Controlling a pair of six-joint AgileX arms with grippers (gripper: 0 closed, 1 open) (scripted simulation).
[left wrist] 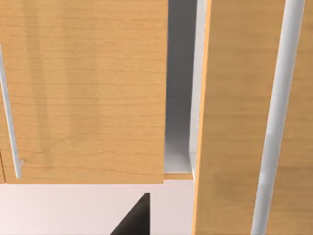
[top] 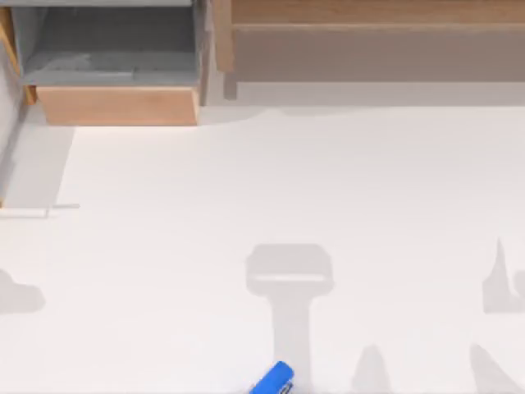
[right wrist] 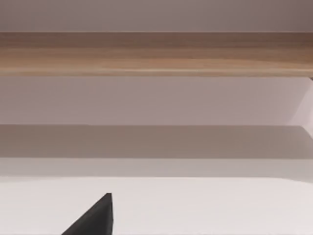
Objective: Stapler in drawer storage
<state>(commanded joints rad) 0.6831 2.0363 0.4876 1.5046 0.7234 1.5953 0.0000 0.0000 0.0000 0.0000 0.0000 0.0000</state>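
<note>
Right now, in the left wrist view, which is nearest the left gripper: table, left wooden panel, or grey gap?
From the left gripper:
1. Table, just beneath it.
2. Left wooden panel, standing ahead.
3. Grey gap, set back behind that panel's edge.

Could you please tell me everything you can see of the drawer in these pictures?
The drawer sits at the far left of the table in the top view. It is boxy, with a grey interior and a plain light-wood front panel facing the near side. It stands pulled open, its cavity exposed from above, and nothing can be seen inside. It rests by the long wooden shelf unit on its right. No claw touches it, and the blue stapler lies far off at the near edge.
</note>
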